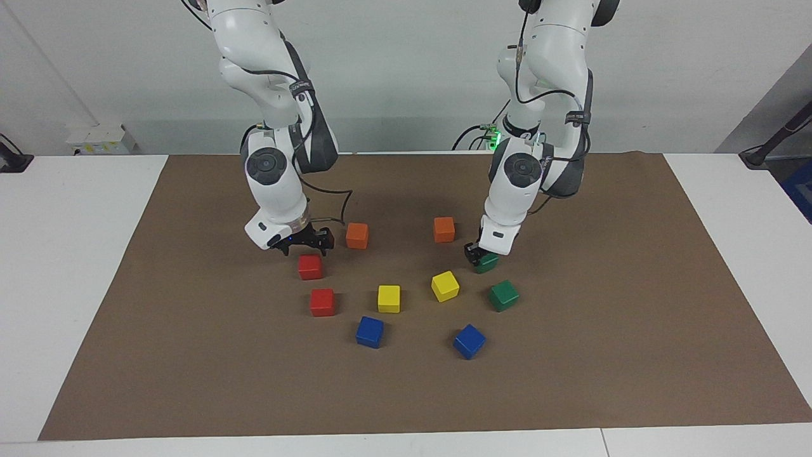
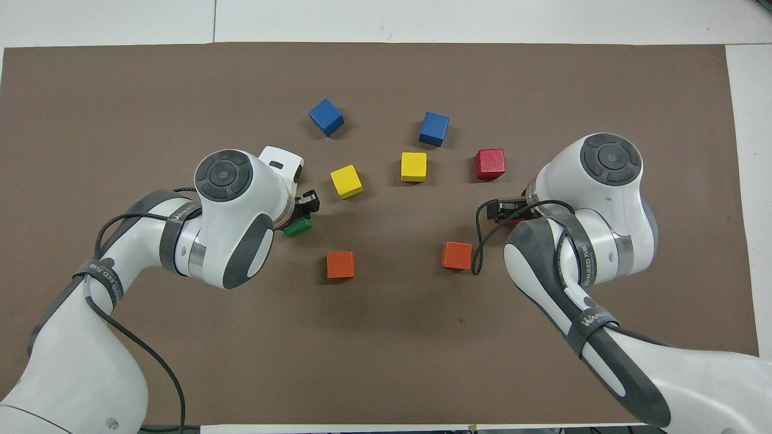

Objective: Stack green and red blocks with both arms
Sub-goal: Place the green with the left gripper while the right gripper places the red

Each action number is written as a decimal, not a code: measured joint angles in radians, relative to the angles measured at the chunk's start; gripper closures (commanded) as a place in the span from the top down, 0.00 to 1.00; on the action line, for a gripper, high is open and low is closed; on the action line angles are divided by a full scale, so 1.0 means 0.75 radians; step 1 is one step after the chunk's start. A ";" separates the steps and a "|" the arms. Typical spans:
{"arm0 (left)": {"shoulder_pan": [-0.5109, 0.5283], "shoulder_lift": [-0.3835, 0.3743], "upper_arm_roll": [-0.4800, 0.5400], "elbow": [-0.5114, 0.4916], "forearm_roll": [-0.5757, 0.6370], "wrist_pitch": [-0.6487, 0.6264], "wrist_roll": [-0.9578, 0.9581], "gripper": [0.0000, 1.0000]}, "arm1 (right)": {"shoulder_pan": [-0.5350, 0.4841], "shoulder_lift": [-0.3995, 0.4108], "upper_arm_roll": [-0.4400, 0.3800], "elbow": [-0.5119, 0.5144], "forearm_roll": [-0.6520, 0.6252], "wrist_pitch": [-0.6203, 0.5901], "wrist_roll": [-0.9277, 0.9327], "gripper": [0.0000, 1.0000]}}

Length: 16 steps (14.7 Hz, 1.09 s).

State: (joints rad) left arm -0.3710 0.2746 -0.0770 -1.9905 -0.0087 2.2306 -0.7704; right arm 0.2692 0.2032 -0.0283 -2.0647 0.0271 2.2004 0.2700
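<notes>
Two red blocks lie toward the right arm's end: one (image 1: 310, 266) directly under my right gripper (image 1: 306, 246), the other (image 1: 322, 302) farther from the robots. The right gripper is open and hovers just above the nearer red block, which is almost hidden in the overhead view (image 2: 516, 222). My left gripper (image 1: 480, 256) is down at a green block (image 1: 488, 262), which pokes out beneath it in the overhead view (image 2: 297, 227). The second green block (image 1: 504, 295) lies farther from the robots and is hidden under the left arm in the overhead view.
Two orange cubes (image 1: 357, 235) (image 1: 444, 229) lie between the grippers. Two yellow cubes (image 1: 389, 298) (image 1: 445, 285) and two blue cubes (image 1: 370, 332) (image 1: 469, 341) lie farther out on the brown mat (image 1: 190, 355).
</notes>
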 measured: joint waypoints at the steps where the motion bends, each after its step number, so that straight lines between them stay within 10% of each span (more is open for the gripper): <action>1: 0.003 -0.004 0.007 0.037 0.023 -0.061 0.023 0.00 | 0.000 0.000 0.000 -0.011 0.000 0.026 0.000 1.00; 16: 0.526 -0.074 0.033 0.134 0.043 -0.157 0.981 0.00 | 0.006 0.054 0.005 -0.049 0.000 0.157 -0.010 1.00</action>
State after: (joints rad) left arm 0.0233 0.2192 -0.0522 -1.8898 0.0236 2.1131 -0.0345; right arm 0.2737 0.2435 -0.0246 -2.1014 0.0271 2.3184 0.2624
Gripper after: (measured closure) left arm 0.454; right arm 0.000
